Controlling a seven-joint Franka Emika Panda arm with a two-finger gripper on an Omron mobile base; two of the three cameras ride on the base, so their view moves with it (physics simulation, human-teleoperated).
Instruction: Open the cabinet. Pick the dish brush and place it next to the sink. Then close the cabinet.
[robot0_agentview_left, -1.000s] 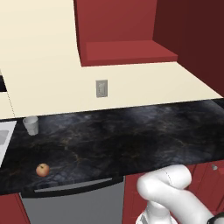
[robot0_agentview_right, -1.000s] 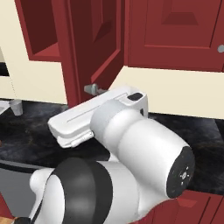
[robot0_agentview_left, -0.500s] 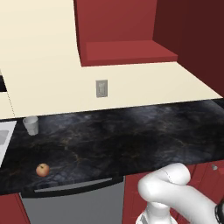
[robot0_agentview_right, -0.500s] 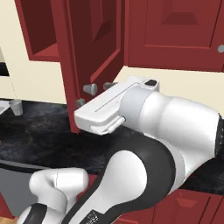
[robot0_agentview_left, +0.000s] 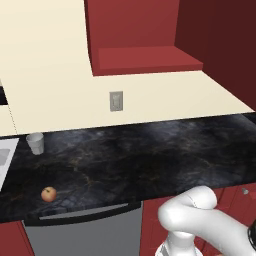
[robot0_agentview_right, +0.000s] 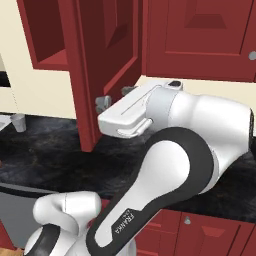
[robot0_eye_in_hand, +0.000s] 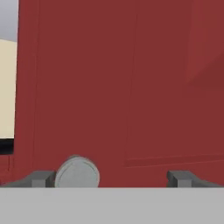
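Observation:
The cabinet (robot0_agentview_left: 145, 60) stands open, and its dark red raised-panel door (robot0_agentview_right: 102, 60) is swung out toward me. My gripper (robot0_agentview_right: 116, 96) is at the door's lower edge, open. In the hand view the door face (robot0_eye_in_hand: 113, 87) is close in front. The round grey knob (robot0_eye_in_hand: 77, 173) sits between the fingertips (robot0_eye_in_hand: 43, 178), near the left one, with a wide gap to the right one. The dish brush is out of view. The sink (robot0_agentview_left: 5, 156) shows as a pale rim at the counter's far left.
A small translucent cup (robot0_agentview_left: 35, 142) stands near the sink and an apple (robot0_agentview_left: 48, 194) lies near the counter's front edge. A wall outlet (robot0_agentview_left: 116, 101) sits under the cabinet. Another red wall cabinet (robot0_agentview_right: 200, 37) hangs to the right, and low red cabinets (robot0_agentview_right: 200, 227) stand below.
The arm's elbow has swung to the right and its hand has shifted a little right along the door's lower edge. The jaws stay open and the door has hardly moved.

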